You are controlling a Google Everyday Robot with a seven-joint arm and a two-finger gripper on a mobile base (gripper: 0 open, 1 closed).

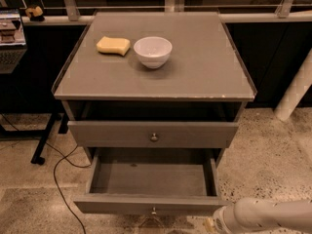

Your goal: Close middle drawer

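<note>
The middle drawer [151, 179] is a grey wooden box pulled far out of the cabinet, and its inside is bare. Its flat front [122, 204] runs along the bottom of the view, with a small round knob [153, 210] at its middle. My white arm [268, 214] comes in from the lower right. My gripper [210, 224] is at the arm's left end, just below the right end of the drawer front, and is mostly cut off by the bottom edge.
The drawer above [153, 134] stands slightly out, with a dark gap over it. On the cabinet top [204, 67] are a white bowl [152, 51] and a yellow sponge [113, 45]. A black cable [61, 179] lies on the floor at left. A white post [295, 94] stands at right.
</note>
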